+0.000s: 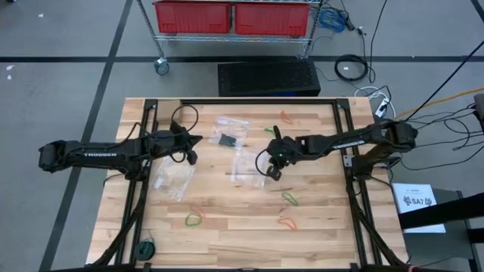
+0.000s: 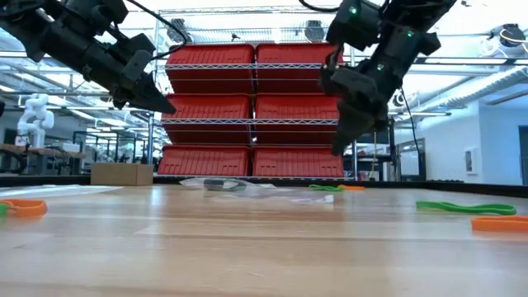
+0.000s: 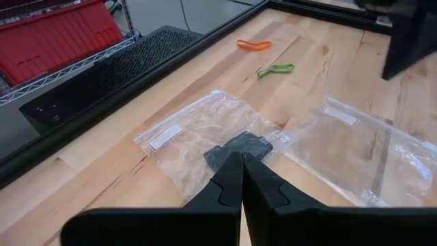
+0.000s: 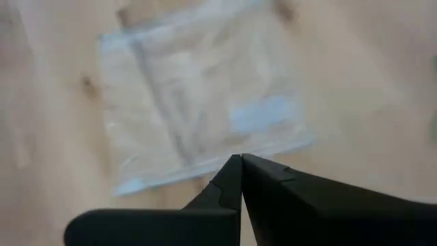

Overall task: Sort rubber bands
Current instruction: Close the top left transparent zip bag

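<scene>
Both claws are closed and empty: the left gripper (image 1: pixel 198 139) left of centre, the right gripper (image 1: pixel 274 175) over a clear plastic zip bag (image 1: pixel 246 165). Thin green and orange rubber bands (image 1: pixel 290 199) lie scattered lower right; the right gripper should probably open before descending onto one.

We noted two matte black arms; left arm (image 1: pixel 91 153) bore white "TROSSEN" lettering, right arm (image 1: pixel 344 141) similar; black cables looped alongside.

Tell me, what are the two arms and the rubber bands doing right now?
Left gripper shut, empty, above a clear bag. Right gripper shut, empty, over another bag. Rubber bands loose on table. Nothing blocking.
</scene>
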Robot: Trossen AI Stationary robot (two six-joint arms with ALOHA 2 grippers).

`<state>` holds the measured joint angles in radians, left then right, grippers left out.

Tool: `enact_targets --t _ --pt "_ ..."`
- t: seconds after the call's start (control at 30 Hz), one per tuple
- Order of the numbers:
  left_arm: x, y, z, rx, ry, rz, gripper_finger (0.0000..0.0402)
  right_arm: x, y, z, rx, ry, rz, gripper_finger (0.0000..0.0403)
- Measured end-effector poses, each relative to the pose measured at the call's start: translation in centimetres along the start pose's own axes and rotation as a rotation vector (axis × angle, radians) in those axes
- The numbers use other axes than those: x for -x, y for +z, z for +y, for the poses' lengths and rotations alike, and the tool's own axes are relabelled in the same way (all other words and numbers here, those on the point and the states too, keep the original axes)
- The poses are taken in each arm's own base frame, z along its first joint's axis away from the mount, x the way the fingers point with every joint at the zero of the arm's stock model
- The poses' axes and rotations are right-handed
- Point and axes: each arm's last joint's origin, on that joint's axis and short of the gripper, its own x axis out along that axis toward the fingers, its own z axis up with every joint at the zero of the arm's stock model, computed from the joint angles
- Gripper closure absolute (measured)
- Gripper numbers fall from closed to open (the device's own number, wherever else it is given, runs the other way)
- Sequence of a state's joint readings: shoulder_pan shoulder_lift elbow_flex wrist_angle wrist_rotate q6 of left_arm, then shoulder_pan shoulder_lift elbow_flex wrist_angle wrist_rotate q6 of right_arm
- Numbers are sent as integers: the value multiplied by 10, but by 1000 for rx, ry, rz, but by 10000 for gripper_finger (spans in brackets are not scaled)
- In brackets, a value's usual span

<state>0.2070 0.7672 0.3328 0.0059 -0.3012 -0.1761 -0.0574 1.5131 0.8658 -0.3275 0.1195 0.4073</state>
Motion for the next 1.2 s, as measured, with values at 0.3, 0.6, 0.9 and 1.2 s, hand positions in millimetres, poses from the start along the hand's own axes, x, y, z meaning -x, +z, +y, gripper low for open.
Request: enact_targets --t 0.3,0.6,0.9,1.2 --pt "-2 0 -1 -10 -5 4 395 -28 12 4 460 33 -127 403" --pt "-10 -6 -2 -45 -1 58 395 -69 8 -21 521 -29 -43 403" --pt "-17 -10 -4 -52 4 85 395 -69 -11 -25 -116 -54 162 403" --pt "-17 -9 -4 -50 2 79 395 -65 -27 12 -429 -3 197 403"
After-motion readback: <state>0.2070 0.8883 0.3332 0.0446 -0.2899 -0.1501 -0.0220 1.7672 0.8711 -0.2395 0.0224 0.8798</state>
